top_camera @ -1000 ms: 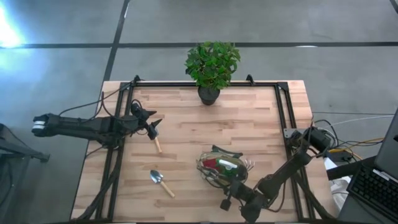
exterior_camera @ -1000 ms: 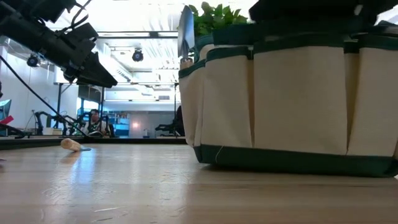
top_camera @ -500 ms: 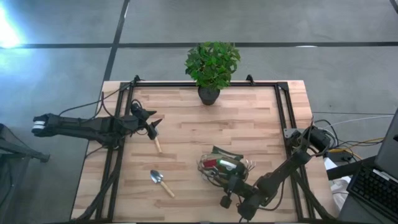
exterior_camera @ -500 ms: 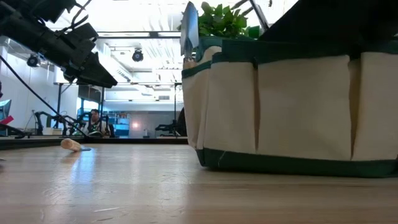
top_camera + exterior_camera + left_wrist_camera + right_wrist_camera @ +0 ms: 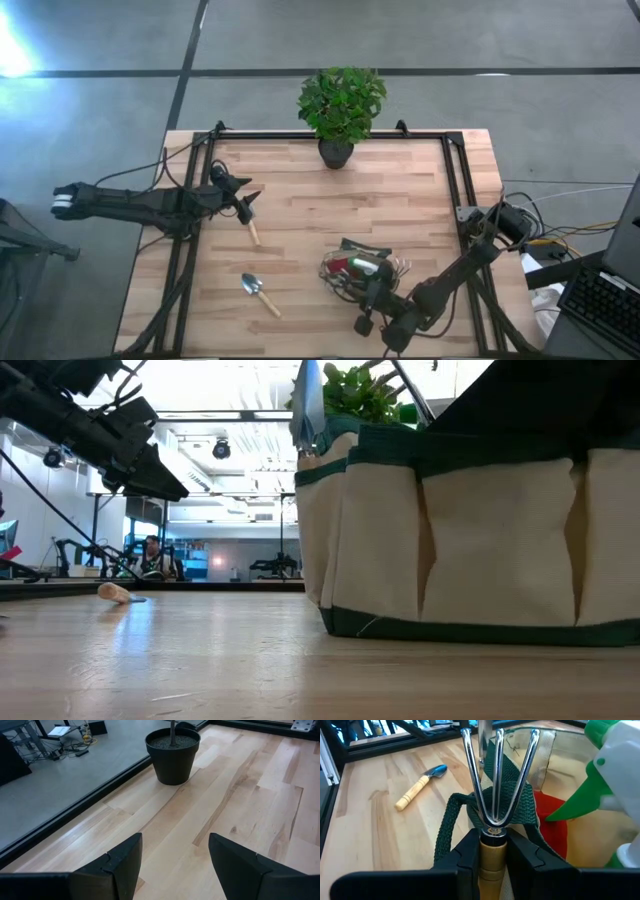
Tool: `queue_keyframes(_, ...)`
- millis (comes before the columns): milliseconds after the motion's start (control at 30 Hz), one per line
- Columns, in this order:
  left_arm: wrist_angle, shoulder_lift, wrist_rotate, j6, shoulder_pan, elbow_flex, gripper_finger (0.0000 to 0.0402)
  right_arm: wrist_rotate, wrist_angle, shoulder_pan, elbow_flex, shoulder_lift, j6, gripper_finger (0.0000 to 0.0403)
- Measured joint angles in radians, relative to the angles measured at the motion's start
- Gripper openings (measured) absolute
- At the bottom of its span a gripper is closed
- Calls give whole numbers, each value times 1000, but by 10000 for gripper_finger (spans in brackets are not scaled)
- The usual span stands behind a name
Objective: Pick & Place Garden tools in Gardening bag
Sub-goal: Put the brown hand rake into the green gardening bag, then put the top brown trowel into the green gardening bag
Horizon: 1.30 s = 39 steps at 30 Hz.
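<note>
One fork (image 5: 496, 780) sits pinched by its wooden handle in the right gripper (image 5: 493, 851), lower centre, over the soft bag (image 5: 360, 275) (light, stiff, smooth steel prongs). Left gripper (image 5: 172, 862) spread, empty.

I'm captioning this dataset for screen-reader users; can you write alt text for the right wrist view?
The right claw is shut on a three-pronged hand fork, gripping its wooden handle above the gardening bag. A green spray bottle and a red piece are in the bag, and a trowel lies on the wooden table beyond.
</note>
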<state>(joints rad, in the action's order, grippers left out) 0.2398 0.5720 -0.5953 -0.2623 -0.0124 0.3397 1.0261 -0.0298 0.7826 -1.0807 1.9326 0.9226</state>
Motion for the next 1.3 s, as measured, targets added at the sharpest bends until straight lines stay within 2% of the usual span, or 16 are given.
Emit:
queue_keyframes(100, 0, 0, 0, 0, 0, 0, 232, -2, -22, -1, 0, 0, 37, 57)
queue_keyframes(333, 0, 0, 0, 0, 0, 0, 232, -4, -26, -13, 1, 0, 41, 102)
queue_keyframes(600, 0, 0, 0, 0, 0, 0, 232, -20, -31, -13, -16, 0, 42, 108)
queue_keyframes(800, 0, 0, 0, 0, 0, 0, 232, -37, -37, -13, -35, -9, 16, 131)
queue_keyframes(967, 0, 0, 0, 1, 0, 0, 232, -67, -146, -13, -59, -11, 65, 151)
queue_keyframes(1300, 0, 0, 0, 1, 0, 0, 232, -78, -180, -6, -65, -39, 73, 142)
